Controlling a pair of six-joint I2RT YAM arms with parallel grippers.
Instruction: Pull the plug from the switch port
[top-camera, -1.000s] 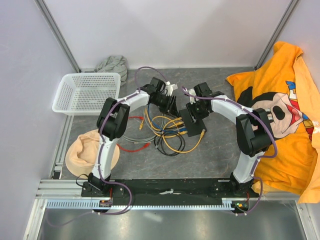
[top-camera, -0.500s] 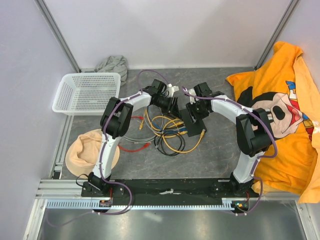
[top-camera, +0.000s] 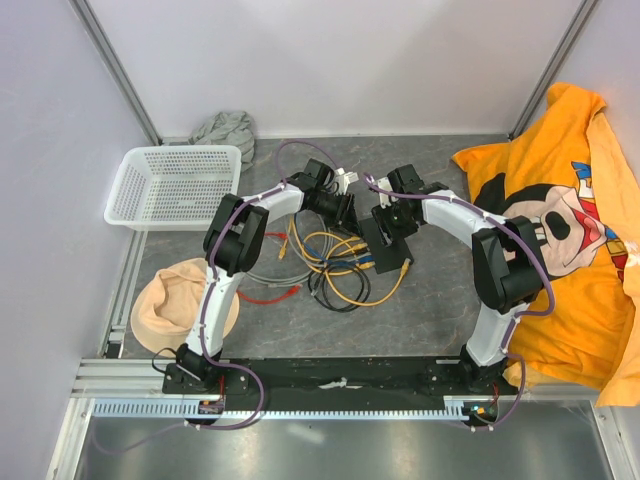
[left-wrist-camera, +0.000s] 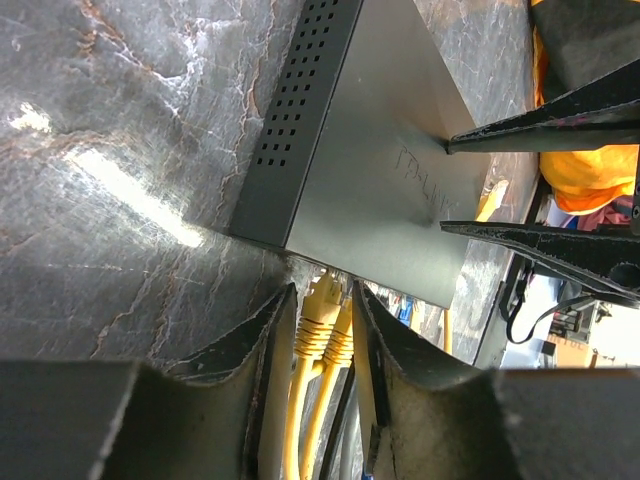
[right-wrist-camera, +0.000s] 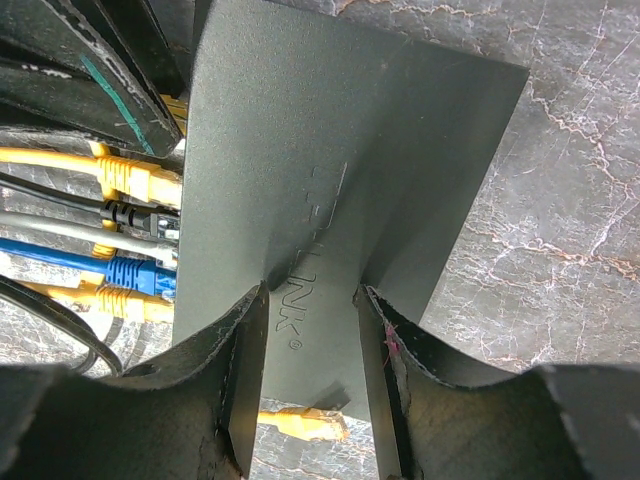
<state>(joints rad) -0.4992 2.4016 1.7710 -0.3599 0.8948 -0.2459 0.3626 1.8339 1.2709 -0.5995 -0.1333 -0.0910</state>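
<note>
The switch (top-camera: 385, 248) is a flat black box lying mid-table; it also shows in the left wrist view (left-wrist-camera: 370, 190) and the right wrist view (right-wrist-camera: 330, 170). Several cables sit in its sockets: yellow (right-wrist-camera: 130, 178), grey, blue (right-wrist-camera: 130, 272) and yellow again. My left gripper (top-camera: 347, 213) is at the socket edge. Its fingers are closing around two yellow plugs (left-wrist-camera: 322, 315) side by side in the ports, and the gripper's midpoint (left-wrist-camera: 322, 300) lies on them. My right gripper (top-camera: 392, 225) is open, with its fingertips pressed down on the switch top (right-wrist-camera: 312, 300).
A tangle of yellow, grey, black and red cables (top-camera: 325, 265) lies left of the switch. A loose yellow plug (right-wrist-camera: 305, 425) lies by its near edge. A white basket (top-camera: 175, 185), a grey cloth (top-camera: 225, 128), a beige cloth (top-camera: 175, 300) and an orange shirt (top-camera: 560, 230) surround the work area.
The left arm's elbow has shifted slightly right and its gripper has edged closer to the switch's socket edge. The right arm and the switch have not moved.
</note>
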